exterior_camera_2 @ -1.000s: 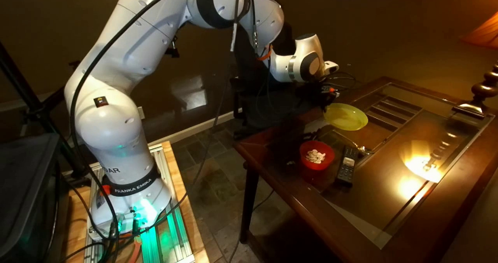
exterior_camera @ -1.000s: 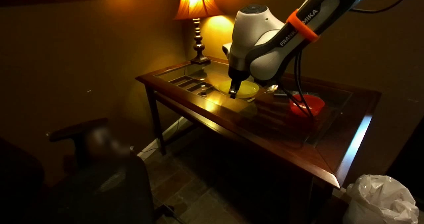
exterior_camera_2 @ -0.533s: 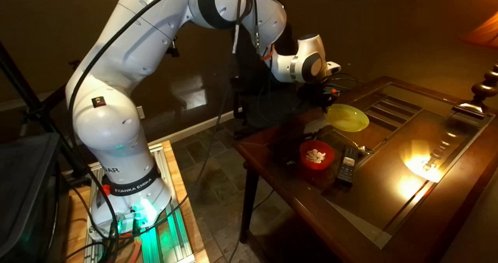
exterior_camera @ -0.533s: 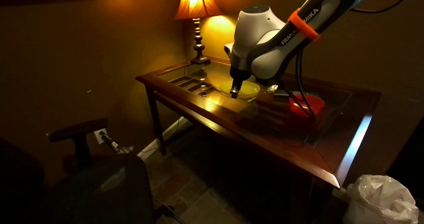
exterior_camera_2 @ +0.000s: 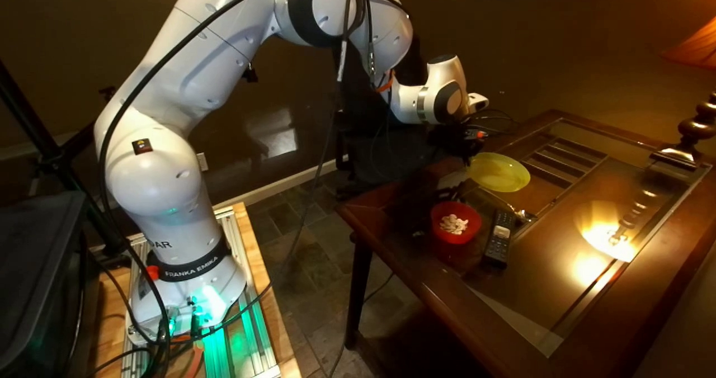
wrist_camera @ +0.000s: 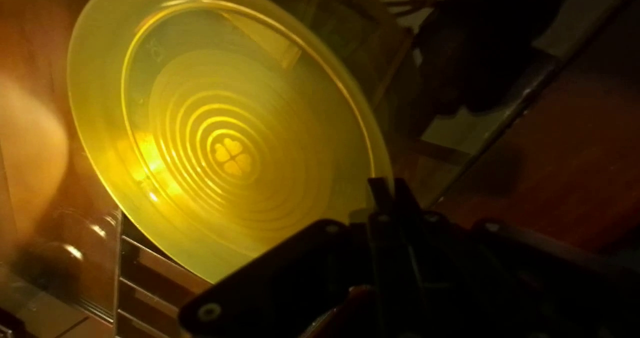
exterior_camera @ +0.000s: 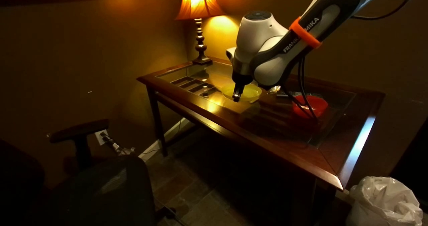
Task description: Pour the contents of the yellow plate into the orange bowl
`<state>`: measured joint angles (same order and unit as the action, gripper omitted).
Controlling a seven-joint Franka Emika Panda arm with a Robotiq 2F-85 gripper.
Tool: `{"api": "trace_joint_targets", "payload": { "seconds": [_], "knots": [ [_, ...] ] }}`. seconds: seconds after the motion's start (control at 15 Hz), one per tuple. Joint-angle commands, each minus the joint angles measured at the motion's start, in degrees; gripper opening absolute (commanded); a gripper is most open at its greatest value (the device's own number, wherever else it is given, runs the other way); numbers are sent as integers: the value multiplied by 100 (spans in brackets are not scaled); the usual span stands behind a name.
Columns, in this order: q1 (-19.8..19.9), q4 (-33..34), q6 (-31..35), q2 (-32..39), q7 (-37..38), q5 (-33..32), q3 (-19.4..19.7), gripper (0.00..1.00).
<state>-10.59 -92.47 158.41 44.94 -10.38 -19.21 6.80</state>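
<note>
The yellow plate [exterior_camera: 252, 92] shows in both exterior views [exterior_camera_2: 499, 172] and fills much of the wrist view [wrist_camera: 320, 143]. Its face shows raised rings and nothing lying on it. My gripper [wrist_camera: 391, 180] is shut on the plate's rim, one finger on each side. In an exterior view the gripper [exterior_camera: 236, 99] points down at the plate's near edge. The plate is roughly level, low over the glass-topped desk; I cannot tell whether it touches. The orange bowl [exterior_camera_2: 473, 220] stands apart, upright, with several small white pieces [exterior_camera_2: 453, 225] in it. Cables partly cover the bowl [exterior_camera: 318, 106].
A black remote [exterior_camera_2: 499, 238] lies beside the bowl. A shiny spoon-like utensil [exterior_camera_2: 521, 216] lies between remote and plate. A lamp [exterior_camera: 200, 47] stands at the desk's corner. A slotted tray [exterior_camera_2: 568, 162] shows under the glass. A chair [exterior_camera: 133, 176] stands near the desk.
My gripper and the plate have shifted slightly, and over the last half second have come down a little with the arm. The bowl has not moved.
</note>
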Motion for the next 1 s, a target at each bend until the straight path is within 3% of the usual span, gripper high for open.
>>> {"api": "trace_joint_targets", "payload": {
  "seconds": [0.0, 0.27, 0.33, 0.47, 0.67, 0.93],
  "knots": [
    [-90, 251, 297, 266, 165, -280, 151, 1],
    [-116, 333, 381, 365, 142, -268, 195, 1],
    [-131, 358, 349, 378, 142, -272, 217, 29],
    [-148, 392, 308, 385, 136, -277, 250, 36],
    [-202, 340, 26, 199, 129, -279, 291, 58],
    [-377, -89, -1624, -703, 23, 43, 314, 84]
  ]
}}
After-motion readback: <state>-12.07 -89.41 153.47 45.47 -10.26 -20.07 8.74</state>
